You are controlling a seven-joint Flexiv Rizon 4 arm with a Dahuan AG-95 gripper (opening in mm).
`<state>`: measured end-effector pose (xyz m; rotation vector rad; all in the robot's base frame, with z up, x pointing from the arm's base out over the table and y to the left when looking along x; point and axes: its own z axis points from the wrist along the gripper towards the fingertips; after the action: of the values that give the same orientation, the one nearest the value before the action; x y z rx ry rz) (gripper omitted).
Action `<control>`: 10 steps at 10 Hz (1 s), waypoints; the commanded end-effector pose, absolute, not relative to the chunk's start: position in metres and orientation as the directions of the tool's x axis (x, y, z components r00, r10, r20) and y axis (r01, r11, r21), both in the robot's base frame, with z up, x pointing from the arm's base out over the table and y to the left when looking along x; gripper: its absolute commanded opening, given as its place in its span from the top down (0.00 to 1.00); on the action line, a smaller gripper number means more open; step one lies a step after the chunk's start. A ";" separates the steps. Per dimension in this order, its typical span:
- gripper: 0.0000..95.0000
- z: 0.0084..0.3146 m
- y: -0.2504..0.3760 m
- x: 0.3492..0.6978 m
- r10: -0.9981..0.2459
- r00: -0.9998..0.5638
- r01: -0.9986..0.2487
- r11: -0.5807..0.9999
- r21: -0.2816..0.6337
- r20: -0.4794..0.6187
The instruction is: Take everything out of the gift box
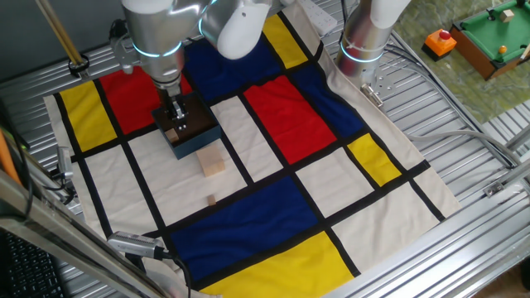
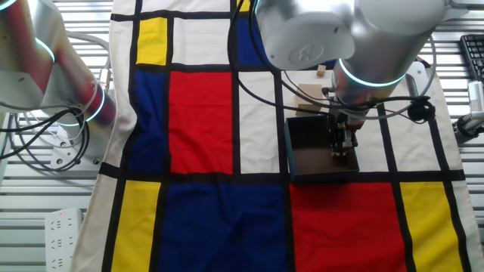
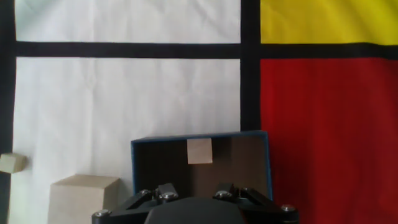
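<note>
The blue-grey gift box [image 1: 197,139] [image 2: 301,147] [image 3: 142,163] sits on a white panel of the cloth. One small tan block [image 3: 199,151] [image 1: 171,132] [image 2: 338,153] lies inside it, near a wall. My gripper [image 1: 176,114] [image 2: 344,140] [image 3: 194,194] hangs just above the box's inside, over that block, with its jaws apart and nothing between them. The fingertips show at the bottom of the hand view. A pale beige cube [image 1: 213,163] [image 3: 84,196] [image 2: 308,94] rests on the cloth beside the box. A smaller tan block [image 1: 211,199] [image 3: 11,163] [image 2: 321,72] lies farther out.
A colour-block cloth [image 1: 290,116] of red, blue, yellow and white panels covers the slatted metal table. A second robot arm's base [image 1: 364,41] stands at the cloth's far edge. A green-topped wooden toy table [image 1: 493,37] and an orange toy [image 1: 440,41] sit at the far right.
</note>
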<state>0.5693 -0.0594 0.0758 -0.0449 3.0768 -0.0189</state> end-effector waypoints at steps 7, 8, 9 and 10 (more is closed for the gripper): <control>0.60 0.068 -0.057 0.585 -0.040 -0.995 -0.040 0.999 -0.002 -0.095; 0.40 0.067 -0.058 0.586 -0.041 -0.995 -0.041 0.999 -0.003 -0.095; 0.60 0.065 -0.059 0.586 -0.041 -0.995 -0.041 0.999 -0.005 -0.095; 0.60 0.062 -0.062 0.586 -0.045 -0.994 -0.045 0.999 -0.004 -0.096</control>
<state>0.5861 -0.0625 0.0606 -0.0672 3.0453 -0.0106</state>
